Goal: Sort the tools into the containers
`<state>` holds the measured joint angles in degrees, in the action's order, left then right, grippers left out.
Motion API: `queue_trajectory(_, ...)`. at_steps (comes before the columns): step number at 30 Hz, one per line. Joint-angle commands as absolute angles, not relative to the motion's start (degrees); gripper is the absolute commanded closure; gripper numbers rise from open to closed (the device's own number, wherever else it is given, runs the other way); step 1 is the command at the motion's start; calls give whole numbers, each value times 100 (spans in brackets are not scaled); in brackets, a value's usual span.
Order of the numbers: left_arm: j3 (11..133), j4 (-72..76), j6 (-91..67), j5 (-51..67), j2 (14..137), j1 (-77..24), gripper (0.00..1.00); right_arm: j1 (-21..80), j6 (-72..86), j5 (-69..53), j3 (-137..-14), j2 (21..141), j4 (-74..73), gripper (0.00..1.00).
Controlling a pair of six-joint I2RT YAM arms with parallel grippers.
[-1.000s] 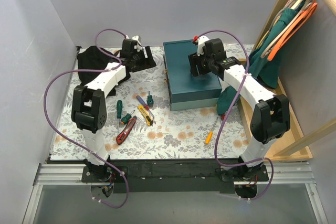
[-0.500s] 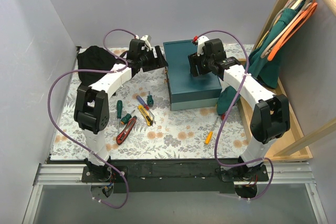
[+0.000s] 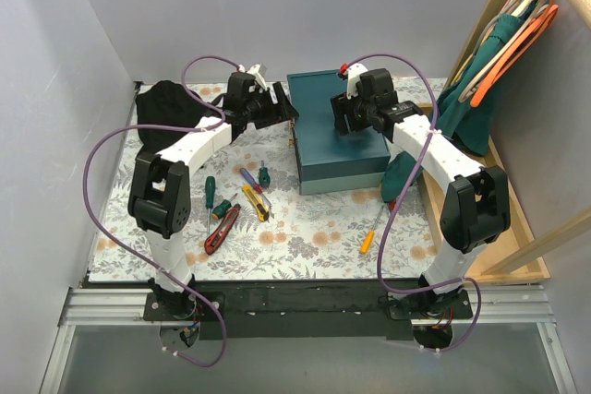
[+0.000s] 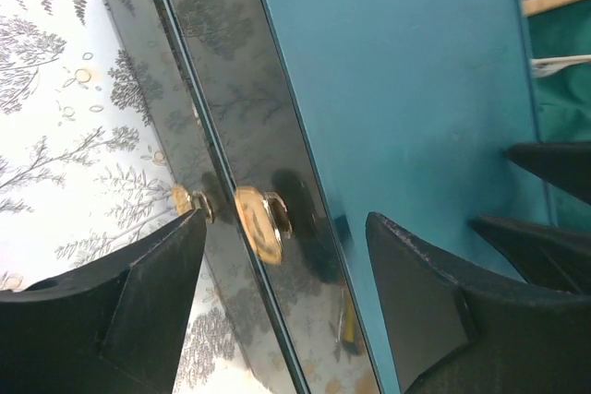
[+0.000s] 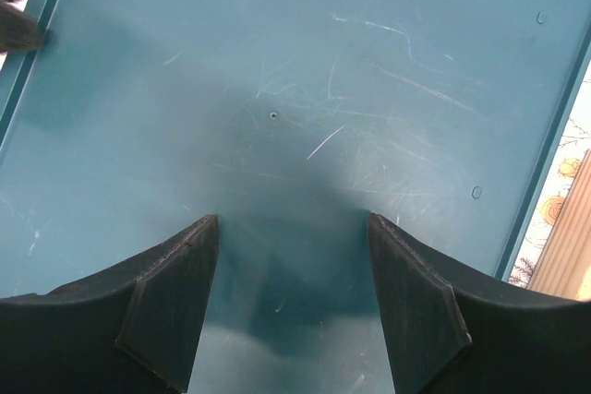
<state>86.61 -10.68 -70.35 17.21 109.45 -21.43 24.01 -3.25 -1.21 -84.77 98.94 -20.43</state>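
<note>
The open left hand (image 4: 284,220) may slip off the small latch (image 4: 259,225) — the right hand (image 5: 294,220), also open, could pin the box (image 5: 305,71) shut.

Bright even light; soft shadows; glossy box (image 4: 388,117) wall mirrors floral cloth (image 4: 65,89); brass latch (image 4: 257,225) blurred.

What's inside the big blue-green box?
Nothing inside shows: the box is shut, and its lid hides whatever it holds. You can only see the scratched lid and a gold latch on its side.
</note>
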Motion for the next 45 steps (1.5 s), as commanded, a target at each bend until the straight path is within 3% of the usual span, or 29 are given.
queue_trajectory(1,8429,-553,-6996,1785,9941,-1952,30,2364,-343,-70,-8341,9826,-2013,27)
queue_trajectory(18,8244,-853,-7330,1397,10362,-1846,41,2364,-369,-35,-8473,9932,-2109,27)
queue_trajectory(37,8279,-677,-7523,1626,10960,-2127,40,2285,-404,-26,-8385,9932,-2109,26)
queue_trajectory(45,8183,-1546,-7568,932,11013,-2145,39,2241,-422,-26,-8341,9914,-2109,26)
